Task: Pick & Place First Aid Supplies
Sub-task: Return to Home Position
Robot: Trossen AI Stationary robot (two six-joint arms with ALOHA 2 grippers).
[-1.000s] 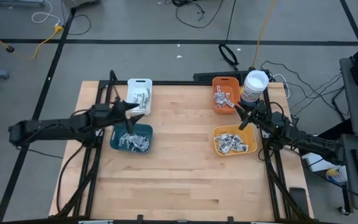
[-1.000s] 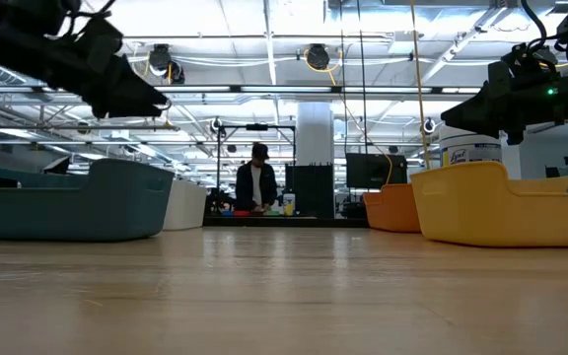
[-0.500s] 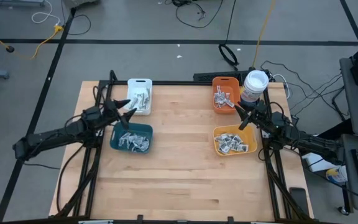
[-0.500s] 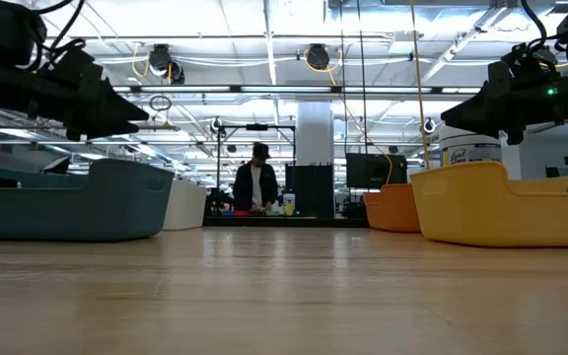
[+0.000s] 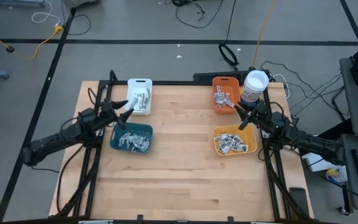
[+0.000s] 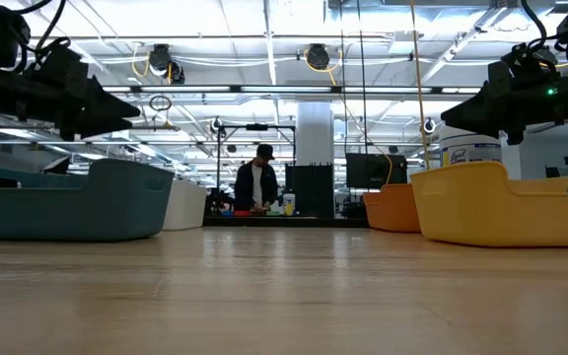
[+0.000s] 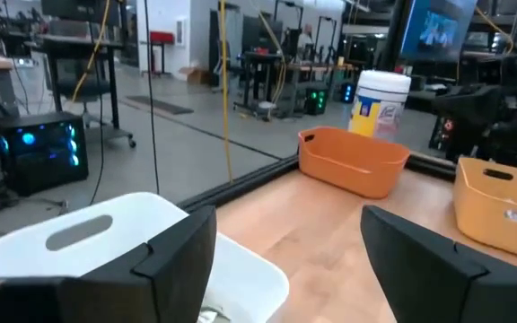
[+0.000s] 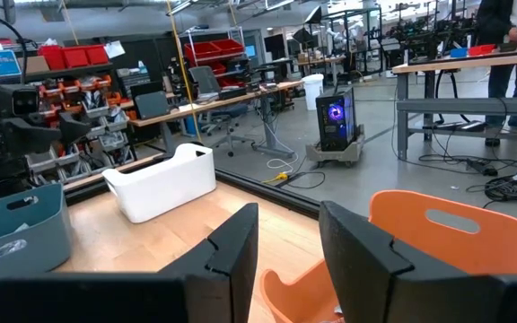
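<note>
packets (image 5: 132, 142), flat white, heap in rounded teal bin (image 5: 144, 129) near left hand (image 5: 125, 110).

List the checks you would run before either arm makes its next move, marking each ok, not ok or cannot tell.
1. Left pincer open, holding nothing: ok.
2. Right pincer open, holding nothing: ok.
3. Left pincer higher than the teal plastic bin rim: ok.
4. Right pincer higher than the yellow plastic bin rim: ok.
5. Small flat white-grey packets: none loose on the light wooden table top: ok.
6. Person in dark clothes far behind the table: ok.
</note>
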